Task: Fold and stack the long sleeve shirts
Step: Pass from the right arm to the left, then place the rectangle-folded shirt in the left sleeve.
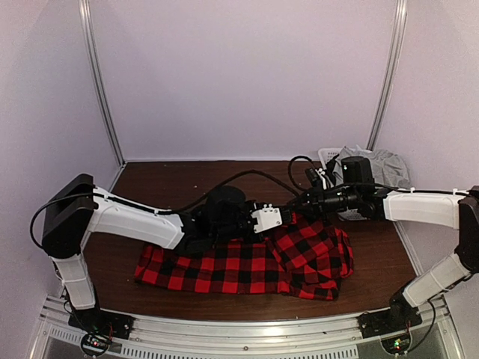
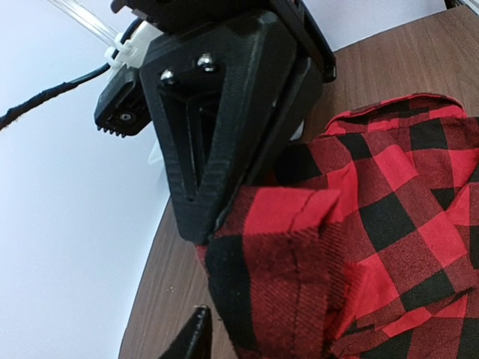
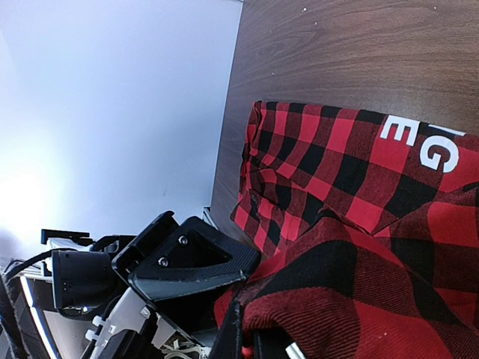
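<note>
Left claw: we see it drawn partly in around a thick folded edge of the red-and-black flannel shirt. Whether it is truly pinching, we cannot tell.
Right claw: pressed together on a bunched ridge of the same flannel, just beside the left claw.
Shirt's place: on the brown table, across the lower middle of the overhead view. Its left end is flat and its right end is heaped up under both claws.
Handling: we judge it light, soft and limp. It will sag and drag, and it is not slippery or fragile.
Where to hold: we would favour hems, cuffs or the collar, where doubled cloth gives a firm bite, with the two claws well apart so the cloth spreads.
Hidden: collar, buttons and sleeves are lost in the heap. White letters on the cloth run off the right edge of the right wrist view.
White mesh basket: upper right, behind the right arm, holding grey cloth that we cannot identify.
</note>
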`<action>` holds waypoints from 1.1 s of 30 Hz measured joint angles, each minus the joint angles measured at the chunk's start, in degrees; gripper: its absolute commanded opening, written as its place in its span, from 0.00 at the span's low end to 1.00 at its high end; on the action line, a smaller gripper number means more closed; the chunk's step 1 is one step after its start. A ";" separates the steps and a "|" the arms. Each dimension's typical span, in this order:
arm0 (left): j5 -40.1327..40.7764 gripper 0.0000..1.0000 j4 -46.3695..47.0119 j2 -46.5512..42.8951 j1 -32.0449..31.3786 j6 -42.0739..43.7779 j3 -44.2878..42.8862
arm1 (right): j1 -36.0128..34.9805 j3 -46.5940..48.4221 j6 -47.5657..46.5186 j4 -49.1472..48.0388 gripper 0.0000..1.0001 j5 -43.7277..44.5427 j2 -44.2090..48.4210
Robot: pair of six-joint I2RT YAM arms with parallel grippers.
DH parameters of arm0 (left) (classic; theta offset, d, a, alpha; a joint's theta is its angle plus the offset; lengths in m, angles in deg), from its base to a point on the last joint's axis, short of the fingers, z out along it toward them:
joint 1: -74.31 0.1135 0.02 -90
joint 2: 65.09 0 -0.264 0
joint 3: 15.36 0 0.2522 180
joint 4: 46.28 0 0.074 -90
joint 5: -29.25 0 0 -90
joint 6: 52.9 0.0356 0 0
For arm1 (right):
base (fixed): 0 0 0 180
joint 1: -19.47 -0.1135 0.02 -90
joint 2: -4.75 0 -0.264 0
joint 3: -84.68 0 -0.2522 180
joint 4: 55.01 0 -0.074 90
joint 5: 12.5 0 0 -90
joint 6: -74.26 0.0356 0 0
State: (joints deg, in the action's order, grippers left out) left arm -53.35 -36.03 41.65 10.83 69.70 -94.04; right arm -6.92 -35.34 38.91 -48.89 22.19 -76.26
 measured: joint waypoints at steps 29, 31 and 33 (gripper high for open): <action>-4.79 0.00 -28.98 -8.79 13.79 -44.00 -8.28 | 8.39 11.63 -27.50 33.68 0.78 19.45 9.99; -5.11 0.00 -30.97 -10.91 15.69 -47.25 -6.38 | 8.44 11.61 -28.70 34.21 0.78 21.18 9.01; -5.29 0.00 -32.46 -12.48 16.44 -49.62 -4.46 | 8.44 11.56 -29.53 34.23 0.78 22.64 7.82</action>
State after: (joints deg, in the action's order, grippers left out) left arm -58.64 -68.49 29.17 27.26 20.08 -98.50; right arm 1.51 -23.78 9.39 -14.66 44.84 -68.44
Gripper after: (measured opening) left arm 0.029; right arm 0.780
